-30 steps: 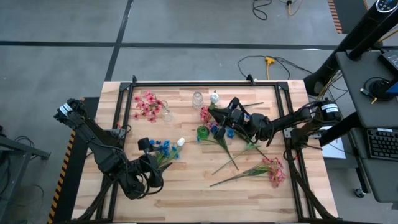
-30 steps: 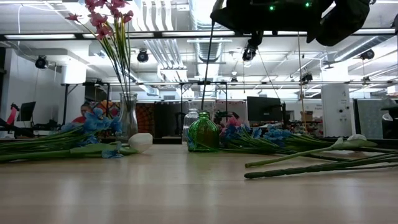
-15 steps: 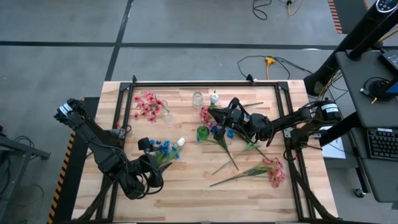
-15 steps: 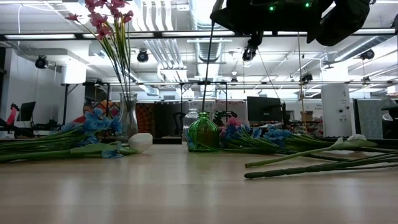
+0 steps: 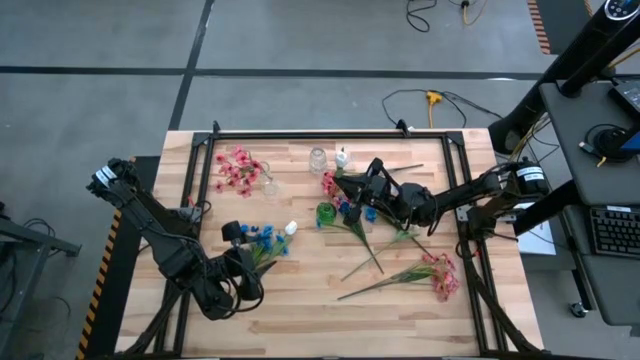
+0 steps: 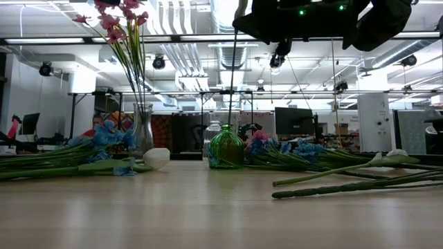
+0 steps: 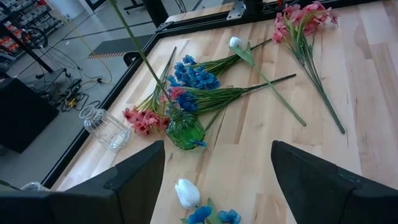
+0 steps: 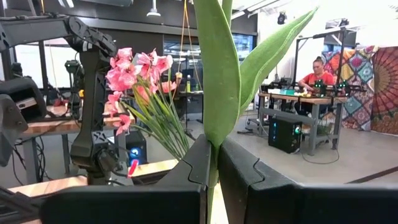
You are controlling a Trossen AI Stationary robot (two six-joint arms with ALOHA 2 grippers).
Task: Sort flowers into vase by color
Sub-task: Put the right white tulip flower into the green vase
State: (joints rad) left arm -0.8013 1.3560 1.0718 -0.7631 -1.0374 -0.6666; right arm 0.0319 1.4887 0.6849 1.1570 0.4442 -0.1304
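Right gripper [image 8: 213, 146] hung above the middle of the table [image 5: 300, 300], its fingers pressed together on the green stem of a white flower [image 5: 341, 153]. That stem ran almost straight down to the neck of the green vase [image 6: 226, 146]. Whether its tip had passed inside the mouth could not be told. Over the last second very little had changed. Seen from above, the white bloom had barely moved, and from table height the gripper had sunk slightly, while the stem stood a shade more upright. That suggested the placing step was under way, with the stem being lined up over the vase before being lowered and let go. At 10 o'clock from the green vase, a clear vase [image 6: 142, 131] already held pink flowers [image 5: 238, 168], so one colour seemed partly sorted. Much was left to do. Blue flowers [image 5: 265, 240] lay at 8 o'clock from the green vase and a pink sprig [image 5: 442, 275] at 4 o'clock. Left gripper [image 5: 233, 233] waited beside the blue flowers with its fingers spread wide. No brand, label or writing could be read anywhere.
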